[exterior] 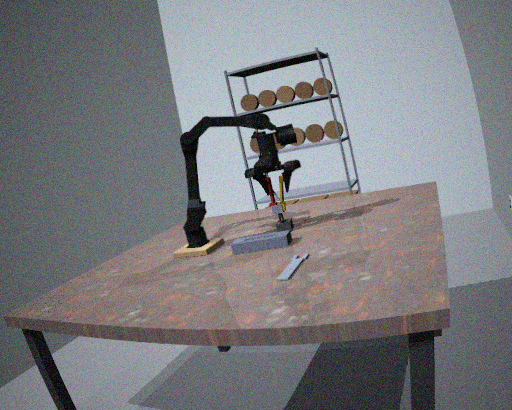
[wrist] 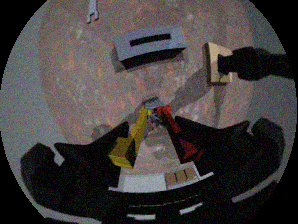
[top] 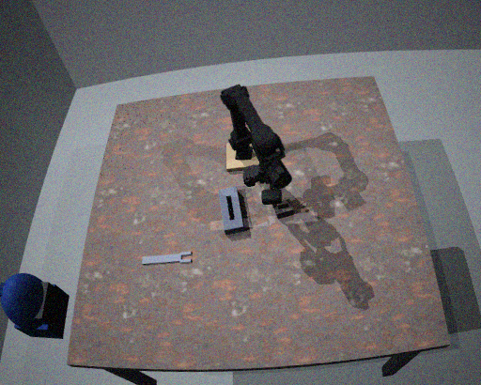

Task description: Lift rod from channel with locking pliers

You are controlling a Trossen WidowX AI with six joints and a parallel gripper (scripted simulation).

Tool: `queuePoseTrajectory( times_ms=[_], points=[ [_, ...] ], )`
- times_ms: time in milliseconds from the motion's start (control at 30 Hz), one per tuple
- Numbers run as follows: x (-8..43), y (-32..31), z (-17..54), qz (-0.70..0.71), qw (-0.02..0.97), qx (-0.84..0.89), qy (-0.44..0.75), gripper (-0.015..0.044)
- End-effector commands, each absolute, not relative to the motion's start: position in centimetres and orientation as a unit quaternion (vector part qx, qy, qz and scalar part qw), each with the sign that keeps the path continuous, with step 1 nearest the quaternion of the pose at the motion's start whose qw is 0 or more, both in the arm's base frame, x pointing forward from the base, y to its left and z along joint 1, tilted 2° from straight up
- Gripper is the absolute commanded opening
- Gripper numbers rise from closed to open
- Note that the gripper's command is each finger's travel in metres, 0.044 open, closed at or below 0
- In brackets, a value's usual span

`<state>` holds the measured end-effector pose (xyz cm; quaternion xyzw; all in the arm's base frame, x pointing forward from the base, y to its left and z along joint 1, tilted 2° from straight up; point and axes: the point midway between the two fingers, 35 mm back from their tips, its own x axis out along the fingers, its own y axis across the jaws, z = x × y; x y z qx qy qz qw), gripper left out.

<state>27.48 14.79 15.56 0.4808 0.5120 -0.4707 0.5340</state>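
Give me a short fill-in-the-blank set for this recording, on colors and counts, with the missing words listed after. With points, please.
1. One handle of the pliers (exterior: 277, 209) (wrist: 151, 104) is red and the other is ____.
2. The forked bar (top: 162, 259) (exterior: 289, 271) (wrist: 92, 9) on the table (top: 172, 319) (exterior: 223, 305) (wrist: 65, 65) ends in ____ prongs.
3. The upper row of round brown discs on the rack (exterior: 278, 65) counts ____.
4. The ball-shaped thing (top: 23, 300) beside the table is ____.

Missing words: yellow; two; five; blue
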Motion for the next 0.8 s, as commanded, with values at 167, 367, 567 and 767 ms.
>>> queuePoseTrajectory(
  times_ms=[167,367,567,767],
  points=[
    [27.8,13.3,15.8,-0.499,0.508,0.512,0.481,0.0325],
    [28.0,12.3,15.9,-0.516,0.489,0.53,0.462,0.0325],
    [28.1,11.4,15.9,-0.534,0.469,0.548,0.442,0.0325],
    [28.2,10.5,15.9,-0.55,0.449,0.564,0.421,0.0325]
  ],
)
